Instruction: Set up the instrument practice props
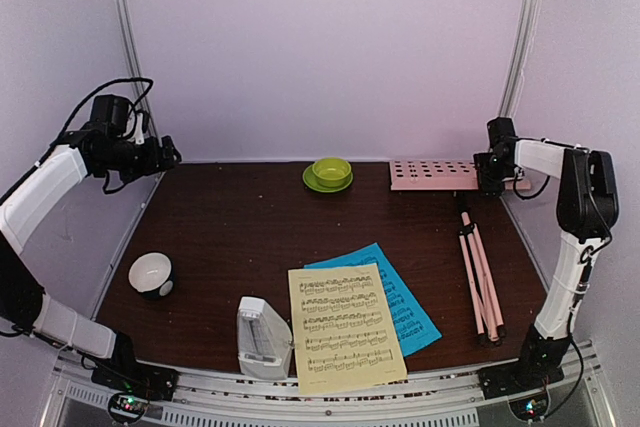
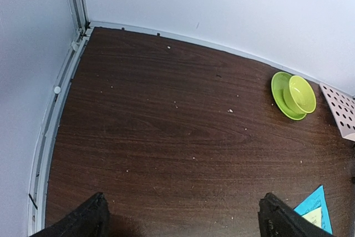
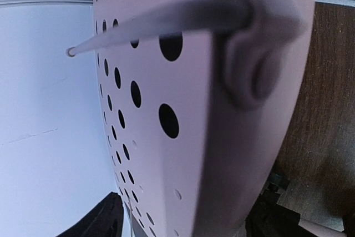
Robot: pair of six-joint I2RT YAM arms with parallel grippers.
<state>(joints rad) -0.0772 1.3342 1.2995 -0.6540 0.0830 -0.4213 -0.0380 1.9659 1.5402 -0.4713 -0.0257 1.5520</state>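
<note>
The green bowl (image 1: 329, 173) sits on its saucer at the far middle of the table (image 1: 250, 227); everything else is placed from it. Just right of it, along the back wall, is the pink panel (image 1: 433, 174) with its punched holes; the right gripper (image 1: 490, 175) pinches the end farthest from the bowl. The top view shows that grip only as a dark block against pink. The right wrist view shows the panel running between two dark fingers (image 3: 100, 220), with a rod and a moulded bracket on its face (details too small from above). Whether the panel lies flat or is lifted I cannot tell.

The tripod legs (image 1: 480, 277) lie folded, right of the bowl and nearer the arms; whether they join the panel is unclear. Straight toward the arms from the bowl, the yellow page (image 1: 345, 327) overlaps the blue page (image 1: 412, 312); the metronome (image 1: 262, 339) stands just beside the yellow page's left edge. A white-and-black bowl (image 1: 152, 274) sits left of the green bowl and nearer the arms.

The left gripper (image 1: 170, 155) hangs in the air well left of the bowl; only the left wrist view shows its fingers (image 2: 77, 223) spread wide over bare wood, holding nothing, with the green bowl and a panel corner beyond.
</note>
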